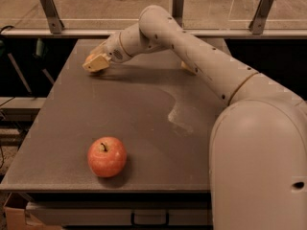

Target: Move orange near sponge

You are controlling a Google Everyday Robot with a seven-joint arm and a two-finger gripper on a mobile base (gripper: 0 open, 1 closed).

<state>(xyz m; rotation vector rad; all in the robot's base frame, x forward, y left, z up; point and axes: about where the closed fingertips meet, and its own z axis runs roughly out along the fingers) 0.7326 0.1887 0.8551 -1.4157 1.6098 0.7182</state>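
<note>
The orange (89, 57) sits at the far left of the grey table (144, 128); only a sliver of it shows behind the gripper. My gripper (96, 63) is low over the table at the orange, covering most of it. The sponge (185, 67) lies at the far right-middle of the table, almost wholly hidden behind my arm; only a pale edge shows. My arm (192, 51) reaches across the table from the right.
A red-orange apple (107, 156) with a stem stands near the table's front edge. A pale smear (180, 116) marks the table's middle. A rail with metal posts (50, 8) runs behind the table. The table's left edge is close to the gripper.
</note>
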